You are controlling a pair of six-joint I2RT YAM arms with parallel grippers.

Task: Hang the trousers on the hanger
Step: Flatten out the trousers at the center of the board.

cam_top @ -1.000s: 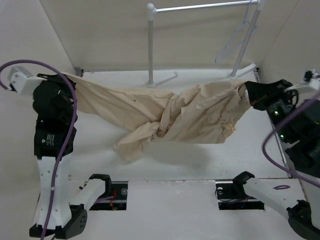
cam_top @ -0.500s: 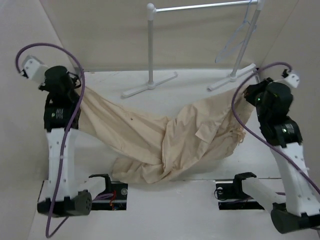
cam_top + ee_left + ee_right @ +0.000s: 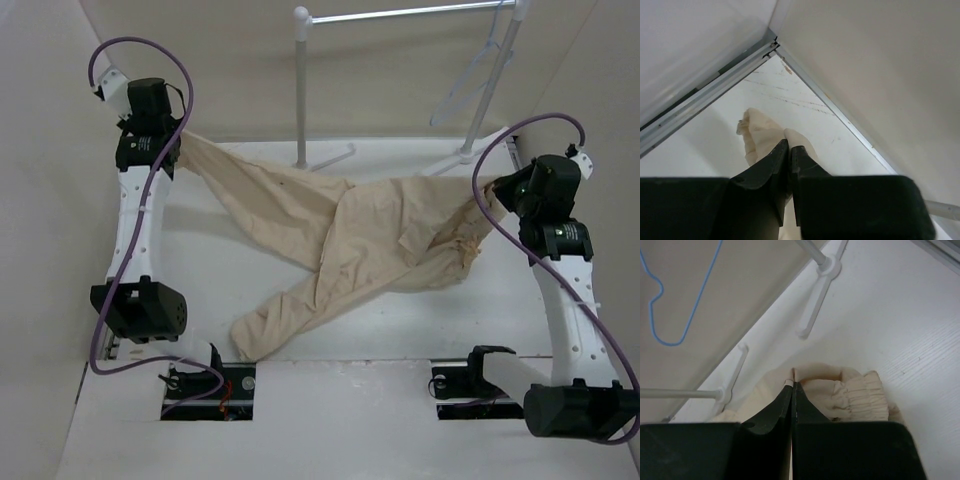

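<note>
Across the tabletop the trousers sag between my left hand and right hand, both clenched on cloth. The hanger hangs bare; I judge the draping is all ahead.

I read the left arm as reared up and reaching far forward, with the left gripper pinched tight on the trousers, cloth bulging just past its tips. The right arm is raised with a bent elbow, and the right gripper is clamped on the waistband, fingers nearly touching.
</note>
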